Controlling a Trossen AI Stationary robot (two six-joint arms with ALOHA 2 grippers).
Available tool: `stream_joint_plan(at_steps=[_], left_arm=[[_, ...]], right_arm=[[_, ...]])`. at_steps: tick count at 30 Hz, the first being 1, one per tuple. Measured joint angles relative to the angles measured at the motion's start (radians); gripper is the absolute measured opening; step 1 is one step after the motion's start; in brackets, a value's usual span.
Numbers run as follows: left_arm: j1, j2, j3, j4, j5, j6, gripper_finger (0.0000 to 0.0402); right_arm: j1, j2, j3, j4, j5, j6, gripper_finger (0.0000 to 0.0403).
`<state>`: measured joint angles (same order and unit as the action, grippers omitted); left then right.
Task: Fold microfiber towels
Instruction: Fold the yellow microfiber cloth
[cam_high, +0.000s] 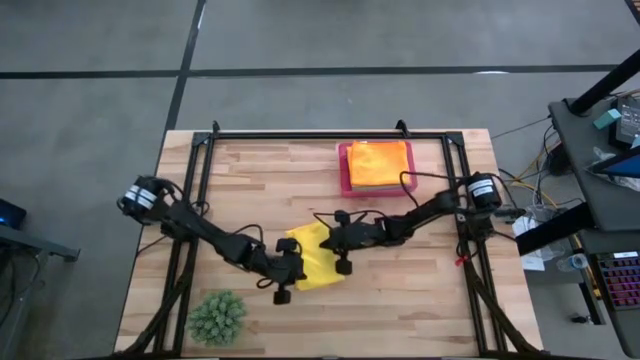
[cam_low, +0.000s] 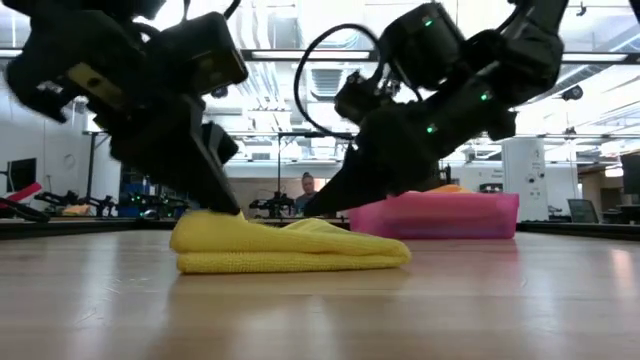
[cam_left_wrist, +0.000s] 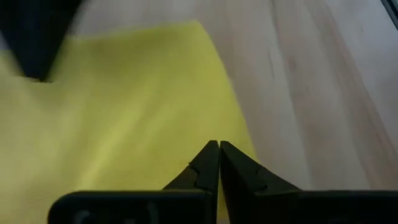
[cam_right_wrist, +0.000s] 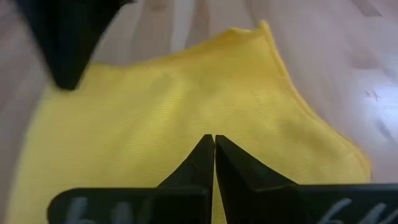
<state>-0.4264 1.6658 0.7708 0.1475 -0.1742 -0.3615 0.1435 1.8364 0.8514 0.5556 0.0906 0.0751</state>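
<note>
Two dark arms meet over the wooden table (cam_high: 400, 290). At one o'clock from centre sits a pink tray (cam_high: 346, 180) holding an orange towel (cam_high: 380, 163). Near centre lies a folded yellow towel (cam_high: 316, 262). Left gripper (cam_high: 296, 262) and right gripper (cam_high: 327, 240) press it, fingers together.

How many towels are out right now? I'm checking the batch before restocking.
3 visible: a yellow towel folded at mid-table under both shut grippers, left and right, and an orange towel over a grey one in the pink tray at the far edge. Others may lie hidden beneath it.
</note>
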Motion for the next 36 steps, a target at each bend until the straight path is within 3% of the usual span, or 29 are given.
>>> stream_joint_plan(at_steps=[9,19,36], left_arm=[[-0.014,0.067,0.001,0.03,0.074,-0.057,0.0],[-0.014,0.089,0.002,0.036,0.109,-0.097,0.0],[-0.012,-0.034,0.002,-0.074,0.121,-0.082,0.0]], right_arm=[[-0.022,0.032,0.027,-0.039,0.069,0.004,0.0009],[-0.06,0.032,0.027,-0.103,0.07,0.038,0.0009],[-0.049,-0.027,0.026,-0.143,0.067,0.026,0.0009]])
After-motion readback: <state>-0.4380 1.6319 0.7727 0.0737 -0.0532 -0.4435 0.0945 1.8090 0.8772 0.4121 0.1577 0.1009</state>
